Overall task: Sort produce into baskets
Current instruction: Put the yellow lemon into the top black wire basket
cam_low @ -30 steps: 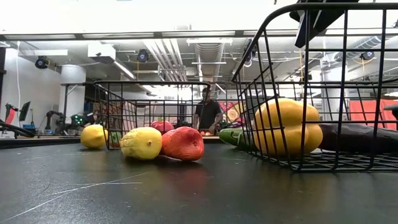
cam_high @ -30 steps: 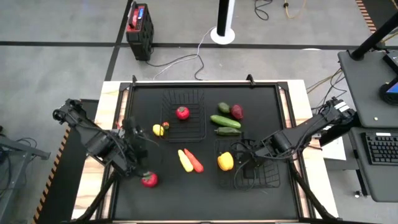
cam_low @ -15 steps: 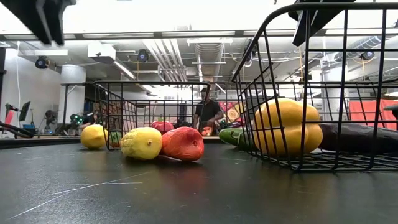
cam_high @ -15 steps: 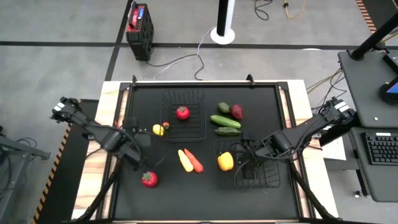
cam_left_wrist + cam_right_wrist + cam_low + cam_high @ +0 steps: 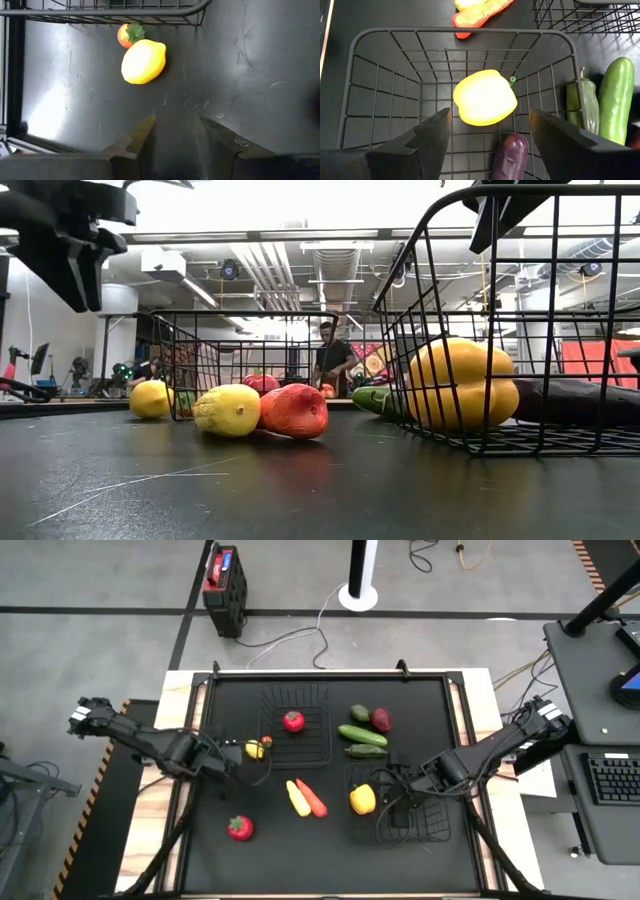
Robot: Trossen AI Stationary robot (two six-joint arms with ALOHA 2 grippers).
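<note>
Yellow lemon sits on the black table, touching a tiny red tomato. Both lie just beside the first basket, at its 9 o'clock side. A red tomato with a green top sits inside that basket.

A yellow pepper and a purple eggplant lie in the second basket, at about 4 o'clock on the table. Between the two baskets lie a yellow piece and an orange-red piece, side by side and touching. At 1 o'clock are a green cucumber, a green pepper, a small green piece and a dark red piece. A red fruit sits alone at 7 o'clock.

The left end effector hangs over the bare table near the lemon, at 9 o'clock. Its fingers are a little apart and hold nothing. The right end effector hangs over the second basket, above the yellow pepper. Its fingers are spread wide and hold nothing.

A person stands far behind the table.
</note>
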